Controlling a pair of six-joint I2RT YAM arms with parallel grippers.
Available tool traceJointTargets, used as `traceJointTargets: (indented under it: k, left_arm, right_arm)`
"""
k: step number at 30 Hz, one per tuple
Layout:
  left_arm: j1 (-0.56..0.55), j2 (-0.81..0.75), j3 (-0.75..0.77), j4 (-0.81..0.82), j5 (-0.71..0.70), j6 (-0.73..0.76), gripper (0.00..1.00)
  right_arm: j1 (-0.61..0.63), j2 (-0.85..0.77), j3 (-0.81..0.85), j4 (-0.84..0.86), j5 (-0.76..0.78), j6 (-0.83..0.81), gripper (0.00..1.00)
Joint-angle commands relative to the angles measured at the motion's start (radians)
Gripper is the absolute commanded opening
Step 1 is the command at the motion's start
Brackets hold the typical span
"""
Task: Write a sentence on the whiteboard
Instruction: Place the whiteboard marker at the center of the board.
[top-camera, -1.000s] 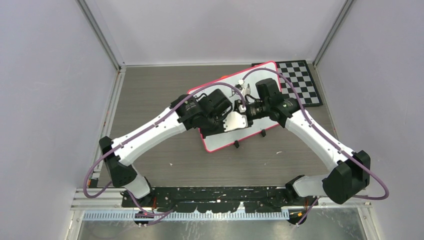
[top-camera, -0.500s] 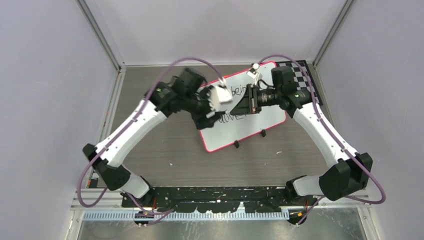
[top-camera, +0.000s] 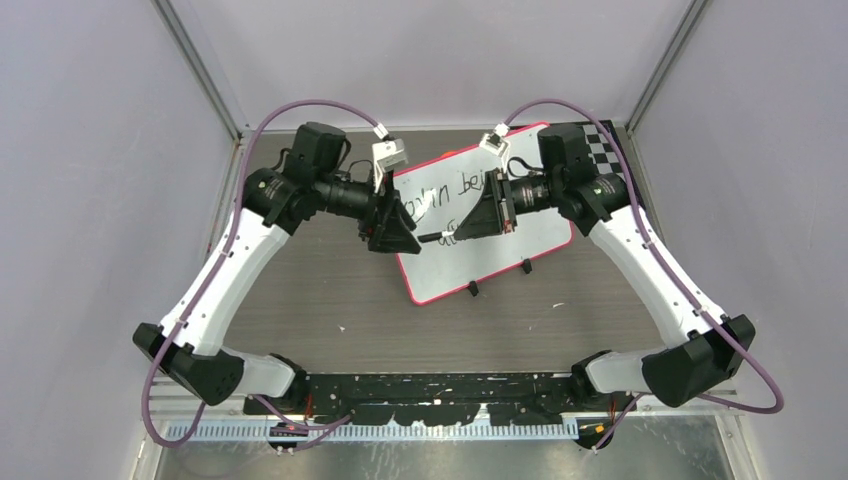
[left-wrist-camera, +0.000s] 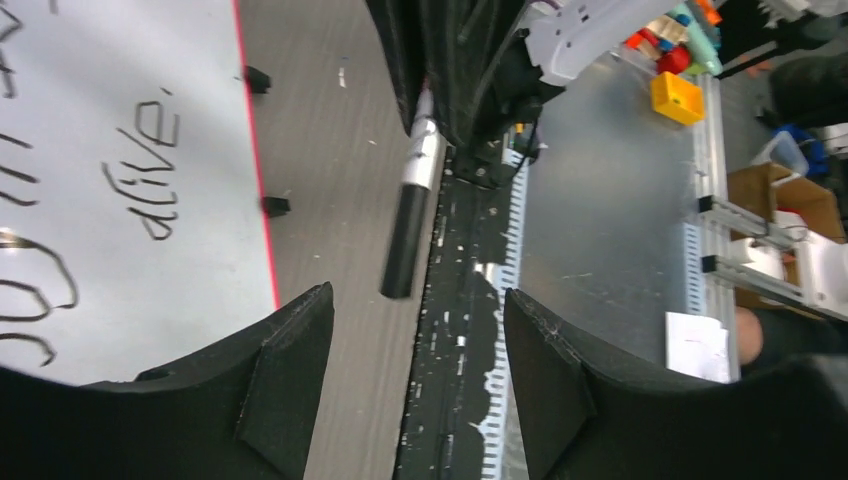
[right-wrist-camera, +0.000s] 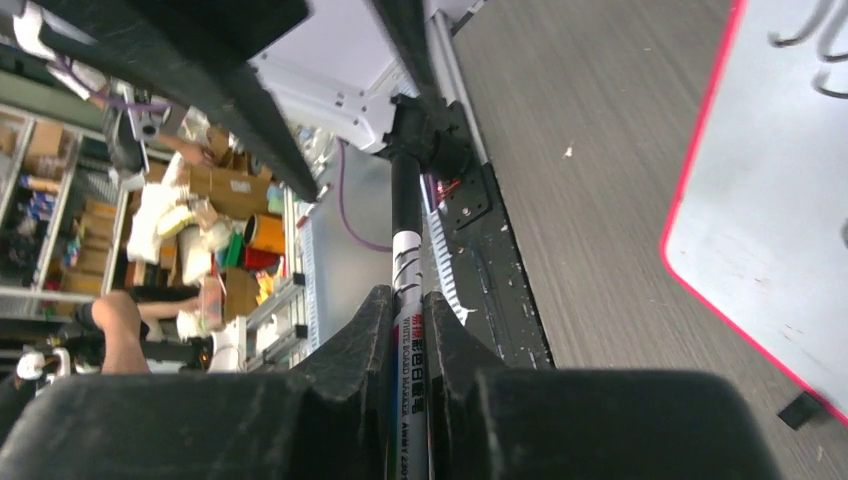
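The whiteboard (top-camera: 500, 255), pink-rimmed, lies tilted on the table. The sentence (top-camera: 448, 196) runs across it in two dark handwritten lines, and its word "alive." (left-wrist-camera: 150, 170) shows in the left wrist view. My right gripper (top-camera: 462, 233) hovers over the board's left part, shut on a whiteboard marker (right-wrist-camera: 408, 300). The marker's black end (top-camera: 432, 238) sticks out toward my left gripper (top-camera: 412, 243). In the left wrist view the left gripper (left-wrist-camera: 417, 295) is open, nothing between its fingers, with the marker (left-wrist-camera: 408, 225) hanging just ahead of them. The board's corner (right-wrist-camera: 780, 220) shows in the right wrist view.
A black-and-white checkerboard (top-camera: 605, 165) lies behind the whiteboard at the back right, partly under the right arm. Two black clips (top-camera: 473, 288) sit on the board's near edge. Grey walls and metal rails (top-camera: 240, 135) bound the table.
The grippers were pressed together high over the board. They have drawn apart, the left arm swinging left and up with its jaws opened. The right still grips the marker, and the writing is uncovered.
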Motion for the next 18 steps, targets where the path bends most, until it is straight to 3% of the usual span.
traceJointTargets:
  k: [1,12,18]
  left_arm:
    - [-0.003,0.003,-0.033,0.071,0.147,-0.098,0.62]
    - [-0.079,0.018,-0.047,0.017,0.13,-0.047,0.4]
    - [-0.135,0.047,-0.001,-0.019,0.065,0.014,0.13]
  right_arm:
    - [0.071,-0.02,0.11,-0.14,0.015,-0.142,0.0]
    - [0.124,-0.014,0.131,-0.171,0.075,-0.154,0.0]
    - [0.146,-0.004,0.113,-0.156,0.092,-0.134,0.0]
